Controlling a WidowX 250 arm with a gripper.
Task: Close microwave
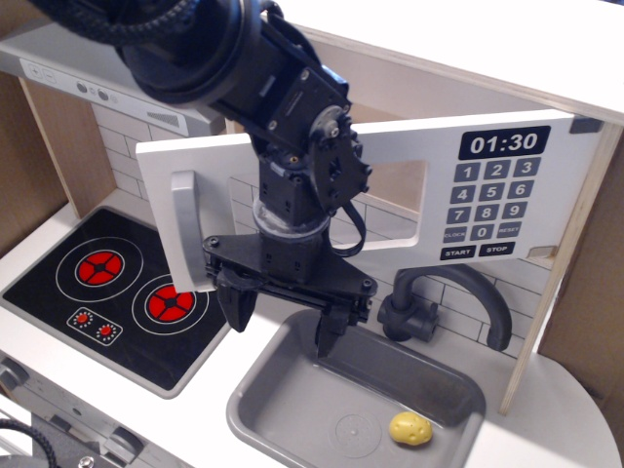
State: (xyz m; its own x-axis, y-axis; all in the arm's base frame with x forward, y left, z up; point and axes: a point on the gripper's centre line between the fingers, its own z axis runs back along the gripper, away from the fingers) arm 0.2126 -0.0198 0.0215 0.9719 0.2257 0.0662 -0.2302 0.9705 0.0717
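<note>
Microwave (pixel 390 185) — toy unit, white door swung out from the upper right of the play kitchen, so that its face stands across the middle of the view. Grey bar handle (pixel 183 229) at the door's left edge; rectangular window largely hidden behind the arm; black clock display (pixel 504 142) reading 01:30; grey keypad (pixel 487 200) below it, with START and STOP keys.

Gripper (pixel 283 317) — black, two fingers spread apart and pointing down, nothing between them. It hangs in front of the door's lower edge, just right of the handle and above the sink; contact with the door cannot be told.

Sink (pixel 283 390) — grey basin directly beneath the fingers. Small yellow object (pixel 410 428) lying in its right corner.

Tap (pixel 458 292) — dark grey, curved, behind the sink and below the keypad end of the door.

Hob (pixel 117 292) — black panel at left, two red rings and two small red dials.

Range hood (pixel 97 78) — grey, slanted, upper left, partly behind the arm.
</note>
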